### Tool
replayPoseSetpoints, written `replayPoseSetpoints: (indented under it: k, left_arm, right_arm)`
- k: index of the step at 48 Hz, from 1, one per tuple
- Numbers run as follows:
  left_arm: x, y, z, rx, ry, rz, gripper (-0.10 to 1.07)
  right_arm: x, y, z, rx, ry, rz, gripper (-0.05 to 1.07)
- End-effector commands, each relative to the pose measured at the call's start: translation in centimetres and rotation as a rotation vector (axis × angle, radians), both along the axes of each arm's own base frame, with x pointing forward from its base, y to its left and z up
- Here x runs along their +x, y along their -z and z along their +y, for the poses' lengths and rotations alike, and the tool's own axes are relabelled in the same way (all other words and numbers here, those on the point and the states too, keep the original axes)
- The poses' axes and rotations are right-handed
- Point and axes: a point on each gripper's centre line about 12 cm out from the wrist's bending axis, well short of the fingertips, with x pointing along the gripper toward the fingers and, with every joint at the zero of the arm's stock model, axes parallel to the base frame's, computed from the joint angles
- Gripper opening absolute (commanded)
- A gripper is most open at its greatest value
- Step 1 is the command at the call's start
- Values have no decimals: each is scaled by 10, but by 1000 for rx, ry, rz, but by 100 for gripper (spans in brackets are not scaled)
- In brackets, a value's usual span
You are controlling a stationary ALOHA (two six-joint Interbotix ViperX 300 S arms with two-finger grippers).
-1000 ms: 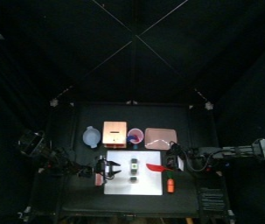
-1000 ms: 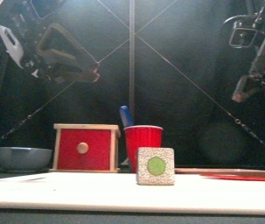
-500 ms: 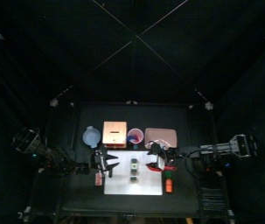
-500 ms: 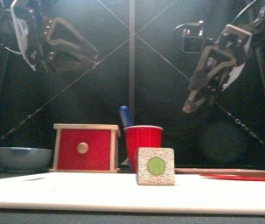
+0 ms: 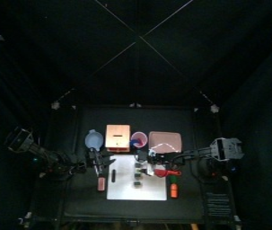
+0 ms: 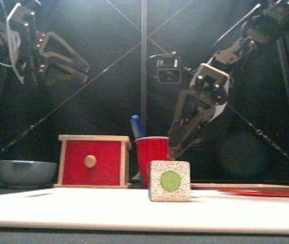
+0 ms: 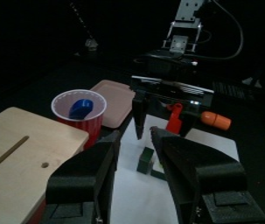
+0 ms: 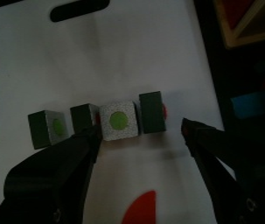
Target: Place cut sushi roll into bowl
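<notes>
Hanging over the white cutting board (image 8: 122, 70), the right hand (image 8: 135, 171) points down at a slant with its jaws spread wide, holding nothing; the cut sushi roll (image 8: 105, 122) lies in a short row on the board directly below it, dark pieces with pale faces and green centres. From the front, one piece (image 6: 170, 181) stands nearest on the board, and the right arm slants down behind it. Beyond the board stand a red cup (image 6: 154, 157), a red-fronted wooden box (image 6: 92, 160) and, past the board's left end, the grey-blue bowl (image 6: 27, 172). The left hand (image 7: 146, 166) hovers beside the board; its jaws stand apart and empty. From above, everything is small, but the bowl, box and cup can be made out.
</notes>
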Motion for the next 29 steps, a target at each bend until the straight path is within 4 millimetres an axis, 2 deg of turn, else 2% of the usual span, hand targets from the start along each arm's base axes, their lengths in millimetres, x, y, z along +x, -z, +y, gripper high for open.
replayPoseSetpoints:
  k: [1,8,20,29]
  left_arm:
    - [-1,-4,1,-1,-4,-17,76]
    - [-5,0,1,0,1,-7,76]
    - [-5,1,1,0,3,-2,76]
    - [-5,2,0,-3,10,4,76]
  right_arm:
    - [10,-12,-2,-2,4,-43,101]
    - [17,-7,-5,-6,9,-34,97]
    - [22,7,-15,-10,30,2,80]
    - [23,11,-23,-9,48,10,72]
